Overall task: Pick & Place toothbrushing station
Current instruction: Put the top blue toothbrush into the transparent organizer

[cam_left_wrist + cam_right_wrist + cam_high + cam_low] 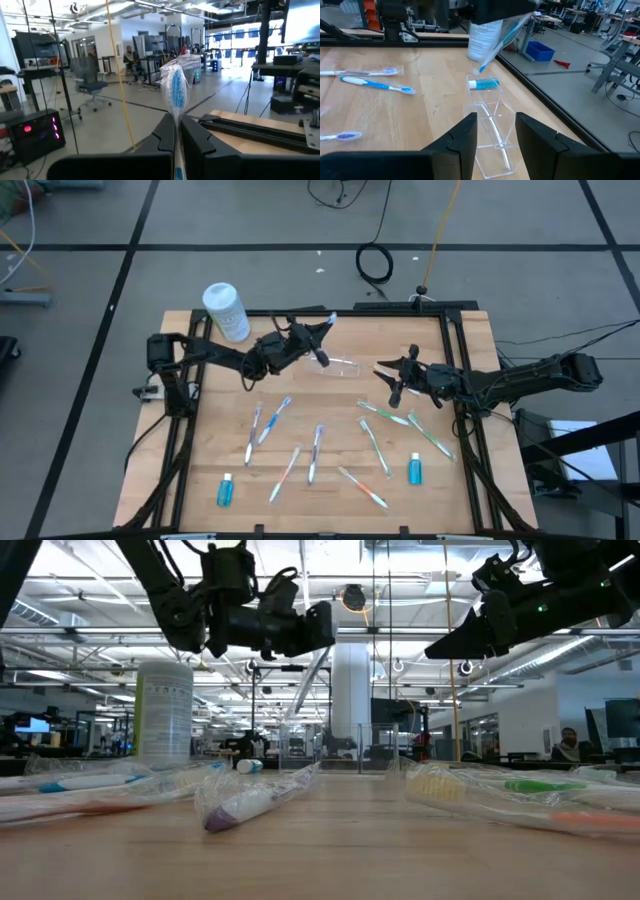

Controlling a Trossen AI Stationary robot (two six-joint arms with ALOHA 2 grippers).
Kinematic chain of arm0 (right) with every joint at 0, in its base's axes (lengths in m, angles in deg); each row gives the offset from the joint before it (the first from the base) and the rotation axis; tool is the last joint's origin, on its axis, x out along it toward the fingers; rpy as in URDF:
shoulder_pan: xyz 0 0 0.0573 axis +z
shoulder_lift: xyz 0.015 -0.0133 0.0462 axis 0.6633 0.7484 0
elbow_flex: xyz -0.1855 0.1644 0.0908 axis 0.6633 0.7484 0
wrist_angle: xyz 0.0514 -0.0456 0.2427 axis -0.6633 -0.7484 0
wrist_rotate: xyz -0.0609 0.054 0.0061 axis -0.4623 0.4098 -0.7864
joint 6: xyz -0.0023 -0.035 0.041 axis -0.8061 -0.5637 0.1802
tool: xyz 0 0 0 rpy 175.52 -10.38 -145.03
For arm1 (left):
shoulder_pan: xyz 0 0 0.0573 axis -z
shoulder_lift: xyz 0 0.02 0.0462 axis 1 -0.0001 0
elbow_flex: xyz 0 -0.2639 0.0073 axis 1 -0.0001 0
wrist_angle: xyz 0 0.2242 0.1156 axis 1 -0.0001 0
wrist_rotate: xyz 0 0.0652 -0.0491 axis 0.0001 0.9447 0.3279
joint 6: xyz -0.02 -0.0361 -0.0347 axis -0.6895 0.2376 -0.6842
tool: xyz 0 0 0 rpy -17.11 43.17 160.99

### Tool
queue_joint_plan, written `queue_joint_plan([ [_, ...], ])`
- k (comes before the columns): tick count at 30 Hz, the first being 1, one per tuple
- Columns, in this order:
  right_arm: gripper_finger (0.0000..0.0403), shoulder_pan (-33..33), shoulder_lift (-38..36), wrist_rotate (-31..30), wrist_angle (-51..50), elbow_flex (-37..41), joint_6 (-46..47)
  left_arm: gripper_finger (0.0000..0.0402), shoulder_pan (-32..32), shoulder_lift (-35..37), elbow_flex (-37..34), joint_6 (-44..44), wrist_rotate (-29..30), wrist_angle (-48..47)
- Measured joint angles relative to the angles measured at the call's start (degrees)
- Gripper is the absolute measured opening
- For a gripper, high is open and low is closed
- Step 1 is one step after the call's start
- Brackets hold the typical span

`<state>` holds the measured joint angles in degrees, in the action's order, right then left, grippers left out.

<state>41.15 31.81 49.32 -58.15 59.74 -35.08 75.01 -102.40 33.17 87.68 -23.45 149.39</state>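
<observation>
— Can we read any writing? The white canister has a label, yet no words on it are legible to us.

— Agreed. From above we see the left gripper raised at the table's far side, fingers pinching a wrapped blue toothbrush; its wrist view shows the bristles upright.

— And the toothbrushing station?

— It lies between the grippers. The right wrist view shows its clear compartments, with the right gripper spread just before it.
</observation>
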Motion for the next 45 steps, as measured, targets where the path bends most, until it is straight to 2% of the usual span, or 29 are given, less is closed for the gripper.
queue_joint_plan([
  [5, 0.0130, 0.0, 0.0, 0.0, 0.0, 0.0, 0.0, 0.0015, -0.2, -1.8, 0.0, -0.5, 2.1, -0.2],
  [11, 0.0130, 0.0, 0.0, 0.0, 0.0, 0.0, 0.0, 0.0006, -0.2, -2.7, 0.0, -0.8, 2.4, -1.2],
  [16, 0.0130, 0.0, 0.0, 0.0, 0.0, 0.0, 0.0, 0.0029, -0.2, -2.7, 0.0, -1.6, 2.5, -2.6],
  [24, 0.0130, 0.0, 0.0, 0.0, 0.0, 0.0, 0.0, 0.0034, -0.2, -2.7, 0.0, -3.0, 2.6, -9.1],
  [38, 0.0130, 0.0, 0.0, 0.0, 0.0, 0.0, 0.0, 0.0035, 0.5, -2.7, 0.0, -3.3, 8.4, -16.8],
  [45, 0.0130, 0.0, 0.0, 0.0, 0.0, 0.0, 0.0, 0.0039, 0.5, -2.6, 0.0, -5.3, 8.6, -21.4],
])
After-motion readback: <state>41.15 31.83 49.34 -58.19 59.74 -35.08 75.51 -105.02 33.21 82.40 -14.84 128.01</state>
